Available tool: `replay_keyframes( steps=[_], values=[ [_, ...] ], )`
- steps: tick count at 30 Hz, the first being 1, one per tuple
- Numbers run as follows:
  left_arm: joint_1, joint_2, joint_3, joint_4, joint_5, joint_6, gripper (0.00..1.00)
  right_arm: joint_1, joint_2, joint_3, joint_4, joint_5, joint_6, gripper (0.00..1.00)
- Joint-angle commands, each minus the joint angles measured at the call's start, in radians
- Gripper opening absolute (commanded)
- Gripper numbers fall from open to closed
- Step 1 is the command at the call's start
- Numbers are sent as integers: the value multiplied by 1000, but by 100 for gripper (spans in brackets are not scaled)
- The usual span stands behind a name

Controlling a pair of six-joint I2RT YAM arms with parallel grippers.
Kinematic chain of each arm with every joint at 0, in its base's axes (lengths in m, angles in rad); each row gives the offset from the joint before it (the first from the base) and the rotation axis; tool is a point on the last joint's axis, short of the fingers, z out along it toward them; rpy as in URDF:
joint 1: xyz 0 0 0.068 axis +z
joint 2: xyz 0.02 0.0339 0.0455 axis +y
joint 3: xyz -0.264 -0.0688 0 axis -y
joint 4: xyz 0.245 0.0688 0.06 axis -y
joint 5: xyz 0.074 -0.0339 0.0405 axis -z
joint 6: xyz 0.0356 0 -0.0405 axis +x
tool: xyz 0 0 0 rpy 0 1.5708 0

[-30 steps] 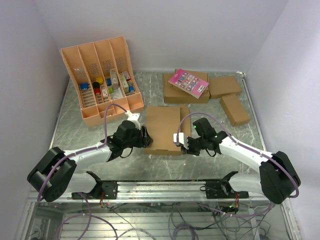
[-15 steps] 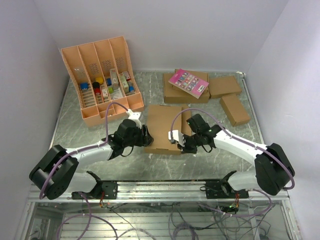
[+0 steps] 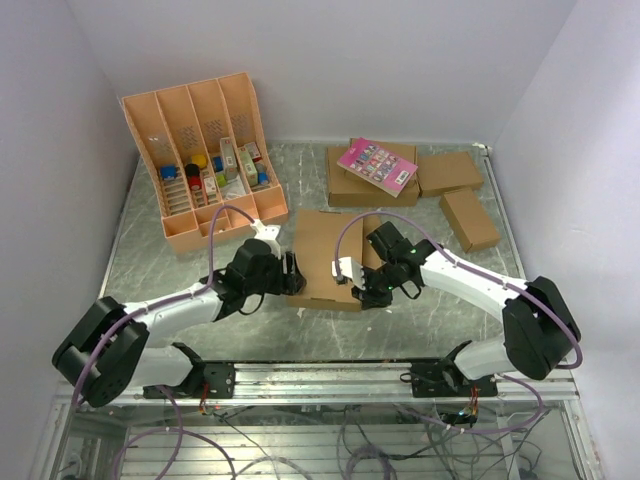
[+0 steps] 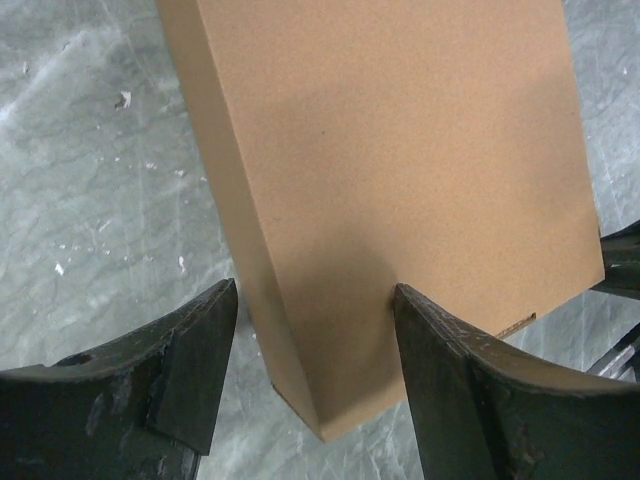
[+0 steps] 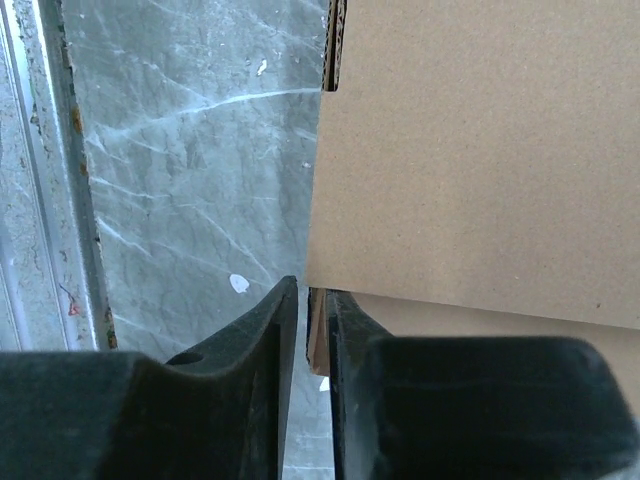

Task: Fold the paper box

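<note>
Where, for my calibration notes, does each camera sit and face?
Top external: above and behind, looking down at the table; left arm and right arm show.
Left wrist: on the left arm, facing the paper box corner; left tool shows.
Right wrist: on the right arm, facing the box's edge; right tool shows.
Shared: all see the box.

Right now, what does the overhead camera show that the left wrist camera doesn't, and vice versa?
Only overhead: the orange compartment tray, the pink card, the smaller brown boxes and the right hand. Only the left wrist: that the left hand is open, fingers straddling a corner of the paper box. Both: that box, on the marbled table.
</note>
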Motion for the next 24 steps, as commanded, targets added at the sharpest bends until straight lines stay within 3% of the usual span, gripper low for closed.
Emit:
replay_keyframes(
  steps=[1, 9, 13, 16, 19, 24],
  values=[
    [1, -52, 17, -116, -32, 23, 74, 3, -31, 25, -6, -23, 0, 20],
    [1, -192, 37, -245, -76, 17, 77, -30, -62, 40, -84, -38, -60, 36],
    [2, -283, 34, -299, -54, -5, 72, -84, -78, 86, -174, -85, -111, 41],
    [2, -365, 14, -322, -7, -36, 63, -134, -81, 139, -195, -114, -79, 41],
    [2, -443, -14, -352, 36, -72, 50, -207, -56, 221, -158, -135, 0, 34],
    [2, -537, -56, -387, 119, -139, 14, -320, 45, 332, 85, -88, 236, 1]
  ],
)
